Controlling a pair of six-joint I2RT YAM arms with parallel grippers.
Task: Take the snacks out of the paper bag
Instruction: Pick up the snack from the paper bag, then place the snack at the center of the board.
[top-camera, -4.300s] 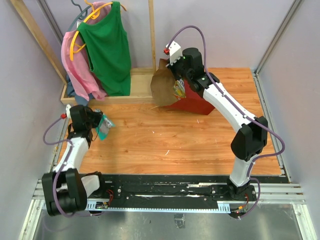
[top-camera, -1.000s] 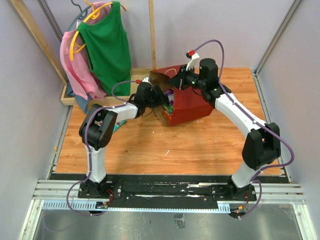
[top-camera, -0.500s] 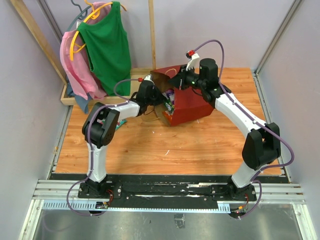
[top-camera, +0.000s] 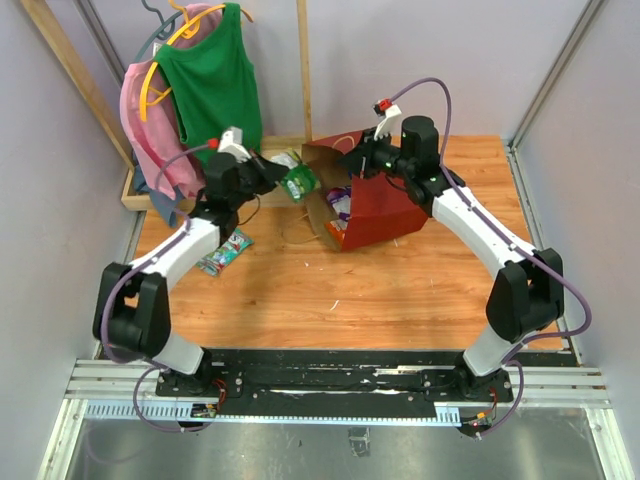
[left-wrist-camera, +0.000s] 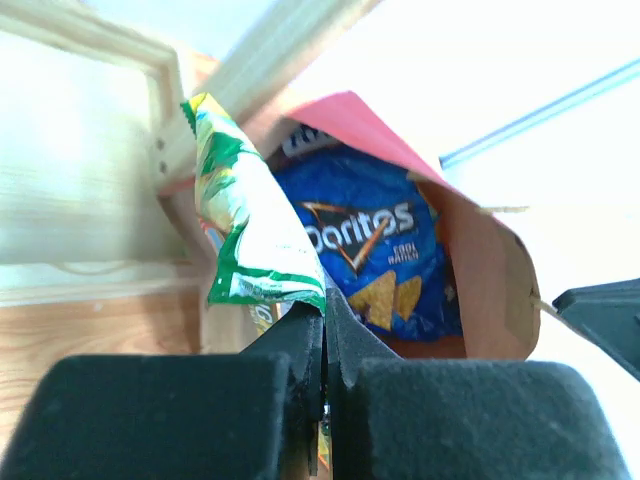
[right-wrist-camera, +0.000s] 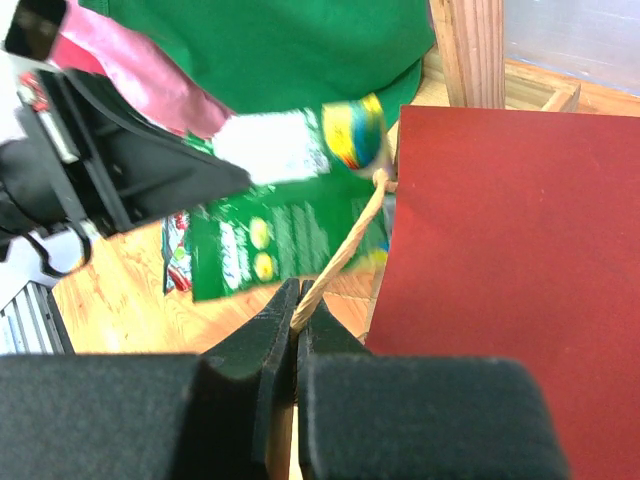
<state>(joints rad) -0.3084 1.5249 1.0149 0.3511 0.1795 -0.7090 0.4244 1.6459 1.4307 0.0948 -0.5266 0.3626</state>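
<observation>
Fingers (left-wrist-camera: 296, 338) of left gripper (left-wrist-camera: 323, 308) pinched shut on green packet (left-wrist-camera: 245, 230); right gripper (right-wrist-camera: 298, 318) clamped on cord handle (right-wrist-camera: 345, 250).
Handle is prob. held so the paper bag (top-camera: 385, 215), at 1 o'clock on table (top-camera: 400, 290), is kept steady w/ mouth toward 9 o'clock. Counted: 1 packet held clear of bag, 1 teal packet (top-camera: 223, 252) laid at 8 o'clock of bag, 1 blue chip bag (left-wrist-camera: 375, 250) inside; purple packets (top-camera: 340, 203): no. unclear.

Inside the paper bag (left-wrist-camera: 485, 280), the Doritos bag (left-wrist-camera: 370, 250) is partly hidden behind the green packet (left-wrist-camera: 240, 220)
</observation>
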